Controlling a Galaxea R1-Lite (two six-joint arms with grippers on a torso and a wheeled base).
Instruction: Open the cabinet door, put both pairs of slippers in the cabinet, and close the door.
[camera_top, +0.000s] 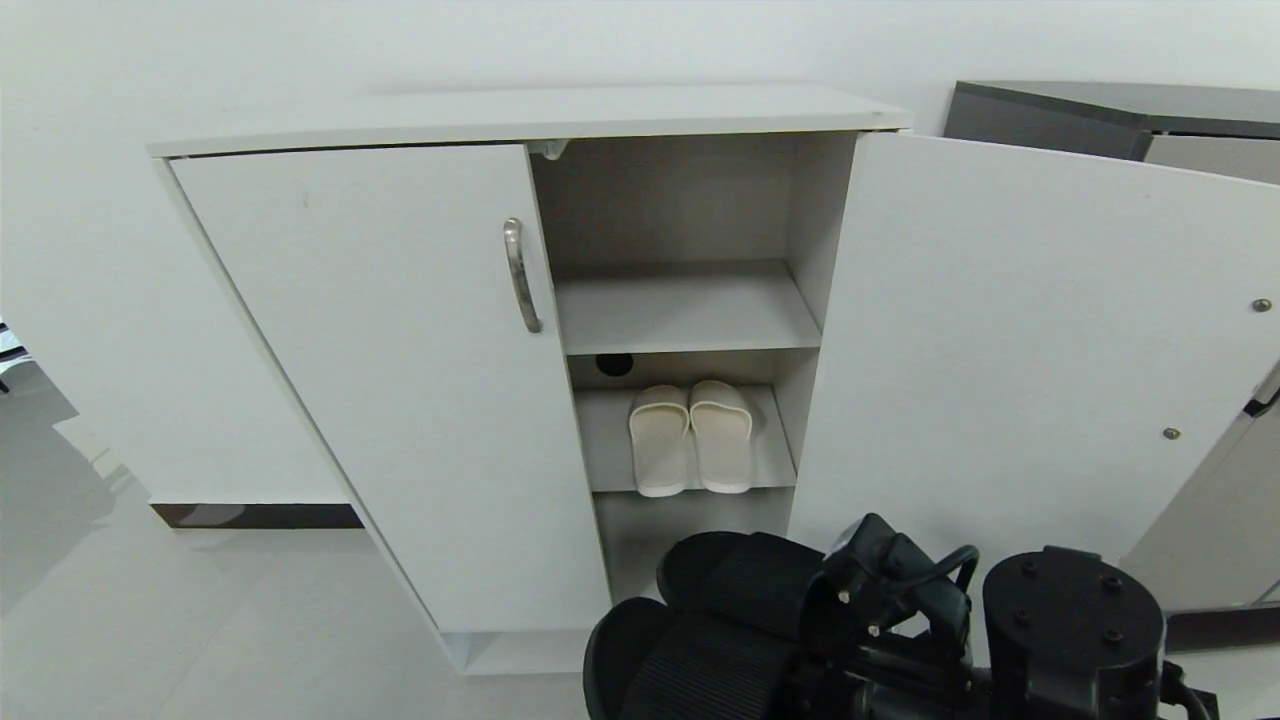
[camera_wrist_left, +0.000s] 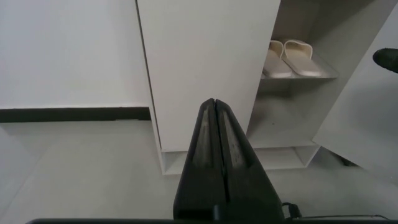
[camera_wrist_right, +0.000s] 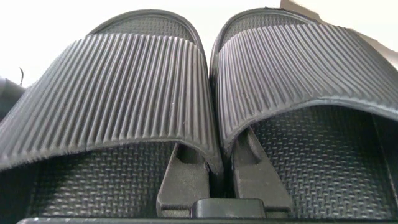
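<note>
Cabinet (camera_top: 520, 115): white, standing on the floor (camera_top: 200, 620) against the wall, with its right half on show.
Right door (camera_top: 1020, 350): swung wide open, its inner face turned to the head camera.
Left door (camera_top: 380, 380): shut.
Shelf (camera_top: 605, 440): the middle one in the open half, and it carries the white pair.
Black slippers (camera_top: 720, 610): low in front of the cabinet's open half, side by side with ribbed straps up, pointing towards the cabinet.
White slippers (camera_top: 715, 435): in the cabinet on the middle shelf, side by side and touching, heels at the shelf's front edge.
Right pincer (camera_wrist_right: 217, 180): clamped on the black slippers. One finger (camera_wrist_right: 180, 180) sits inside each slipper under the strap, squeezing the two inner walls together.
Left pincer (camera_wrist_left: 214, 149): fingers pressed flat together with nothing between them, hanging over the floor in front of the left door.
Handle (camera_top: 520, 275): curved metal, upright along the left door's inner edge.
</note>
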